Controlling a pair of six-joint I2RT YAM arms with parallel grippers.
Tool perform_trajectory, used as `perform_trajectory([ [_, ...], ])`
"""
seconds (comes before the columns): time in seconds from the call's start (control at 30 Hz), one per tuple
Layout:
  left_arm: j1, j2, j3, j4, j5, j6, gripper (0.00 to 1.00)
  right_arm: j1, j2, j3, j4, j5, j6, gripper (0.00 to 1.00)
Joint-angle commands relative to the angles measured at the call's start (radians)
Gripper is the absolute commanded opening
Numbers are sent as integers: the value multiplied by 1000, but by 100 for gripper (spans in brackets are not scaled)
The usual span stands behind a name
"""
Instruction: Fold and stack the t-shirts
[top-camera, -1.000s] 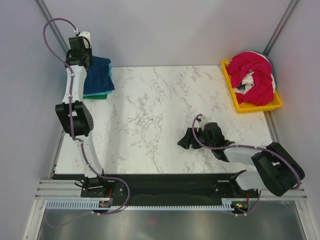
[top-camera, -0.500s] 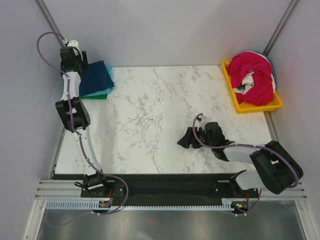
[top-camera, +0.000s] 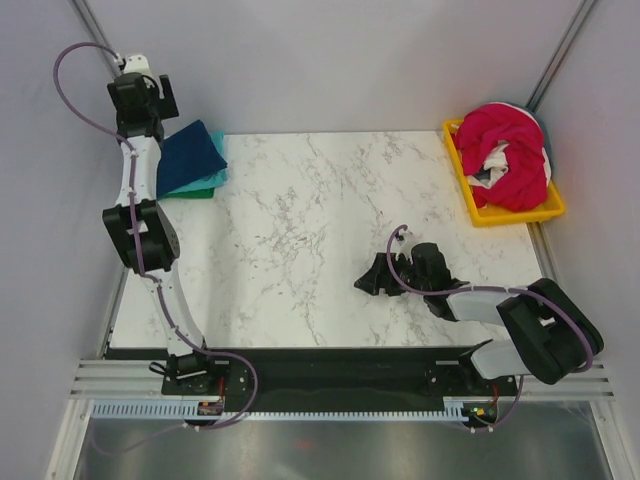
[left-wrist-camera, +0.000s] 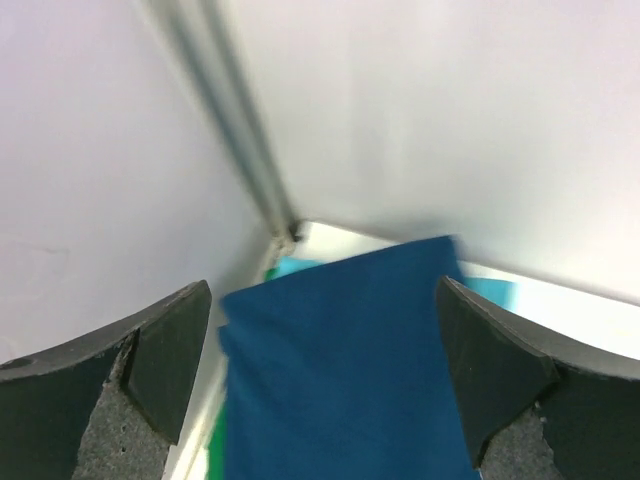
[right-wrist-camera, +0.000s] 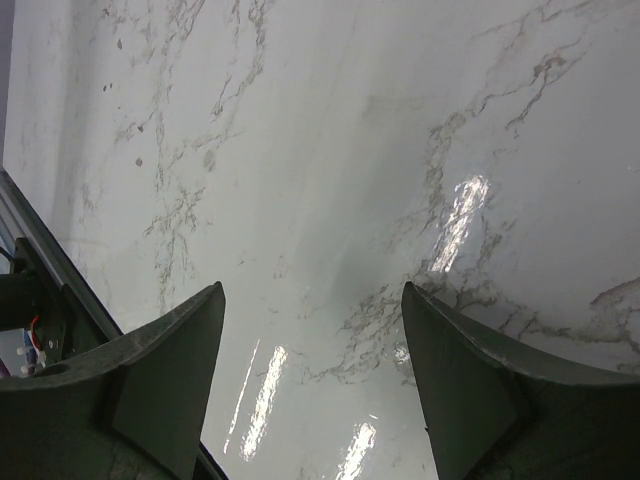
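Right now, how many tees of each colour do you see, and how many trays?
Blue tee: 1
Teal tee: 1
Green tee: 1
Red tee: 1
White tee: 1
Tray: 1
Total: 6 things, 5 of them tees. The red one is bunched and may hide more.

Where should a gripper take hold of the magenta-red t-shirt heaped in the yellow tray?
Probably its raised crumpled fold on top, coming straight down: the magenta-red t-shirt bulges above the yellow tray, whose walls would block a sideways approach.
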Motion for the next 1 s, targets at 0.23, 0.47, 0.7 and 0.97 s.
perform_trajectory([
  [0.23,-150,-208,-287,-37,110,-195,90,-4,-1,-5,-3,-16,-8,80],
  [0.47,-305,-13,-133,-174,2,47,86,-4,1,-5,-6,-21,-10,80],
  [0.7,-385,120,-69,-220,-374,199,86,-4,13,2,-6,-27,-11,80],
  [0.97,-415,194,-72,-140,-580,316,84,-5,16,4,-4,-30,-11,81],
])
